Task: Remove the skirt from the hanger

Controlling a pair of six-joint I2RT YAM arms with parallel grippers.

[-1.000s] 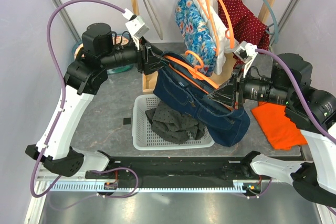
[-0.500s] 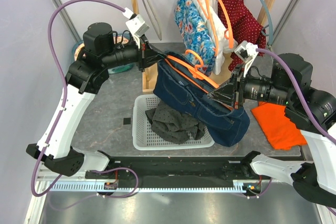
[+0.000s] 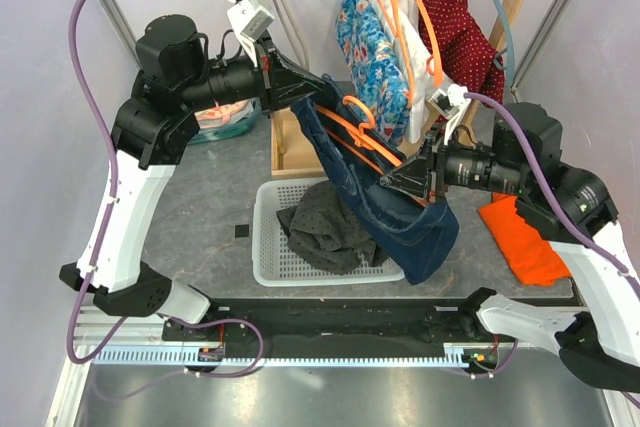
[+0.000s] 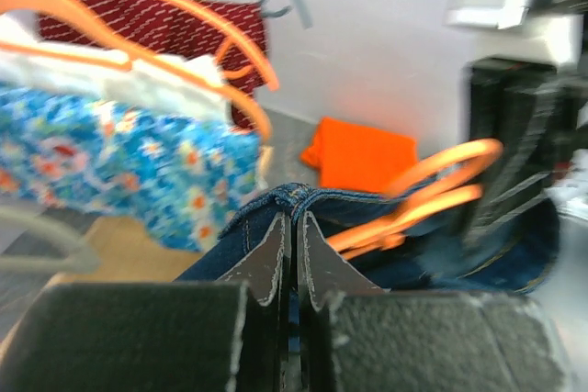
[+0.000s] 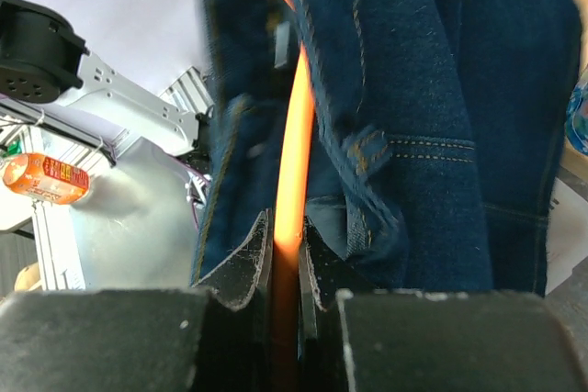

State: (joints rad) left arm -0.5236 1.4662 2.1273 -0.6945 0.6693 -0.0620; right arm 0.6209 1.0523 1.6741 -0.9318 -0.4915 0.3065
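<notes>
- Low in the middle of the top view, a white basket (image 3: 262,247) sits on the table with a grey garment (image 3: 325,237) heaped inside.
- Just above it, the denim skirt (image 3: 410,227) hangs in the air between the two arms, and its lower end droops over the basket's right edge.
- At centre right, the right gripper (image 3: 393,179) is clamped on the orange hanger (image 3: 372,147). Its wrist view shows the bar pinched between the fingers, with denim folded around it.
- At upper centre left, the left gripper (image 3: 312,87) is clenched on the skirt's waistband. That wrist view is blurred, but the fingers appear to be pinching a denim fold.
- The hanger runs through the skirt's waist.
- At right, an orange cloth (image 3: 525,237) lies on the table.
- Along the top, a wooden rack (image 3: 258,7) carries a floral garment (image 3: 375,47) and a red dotted garment (image 3: 465,32).
</notes>
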